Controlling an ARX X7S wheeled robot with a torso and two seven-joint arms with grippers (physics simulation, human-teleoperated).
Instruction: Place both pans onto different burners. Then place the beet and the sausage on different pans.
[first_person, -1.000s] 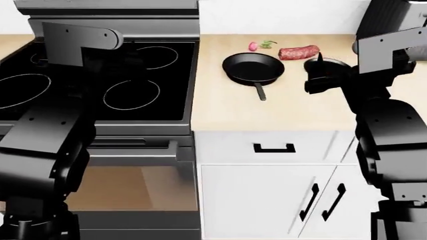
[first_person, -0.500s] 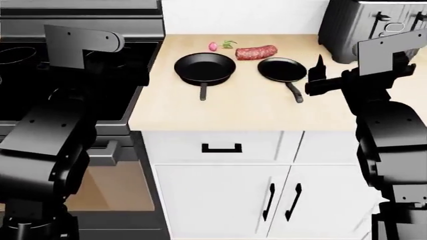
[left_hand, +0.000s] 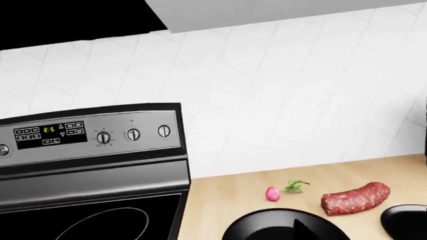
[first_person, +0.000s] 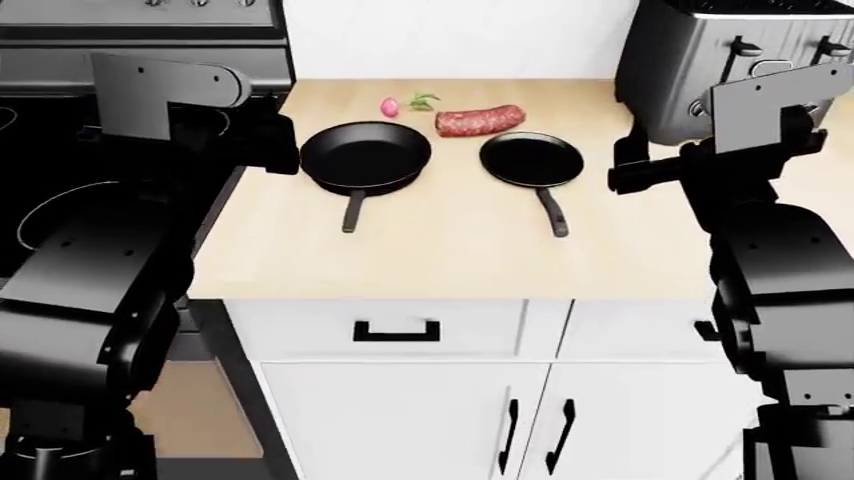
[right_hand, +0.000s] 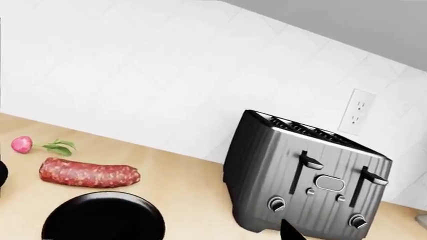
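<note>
So nothing's on the stove yet: both pans sit on the wood counter (first_person: 441, 250) with their handles pointing back toward the robot, which I'd guess is so each arm can grab one easily. The larger pan (first_person: 364, 157) is at about 3 o'clock from the left gripper (first_person: 274, 147), just beside it, while the smaller pan (first_person: 531, 160) is at roughly 9 o'clock from the right gripper (first_person: 627, 170), near but not touching. The sausage (first_person: 479, 121) lies behind and between the pans, with the beet (first_person: 391, 106) at its 9 o'clock. The cooktop (first_person: 80, 210) is off at the far left, and the toaster (first_person: 707, 60) stands at the back right. Neither gripper holds anything, but I honestly can't tell if the jaws are spread or closed.
</note>
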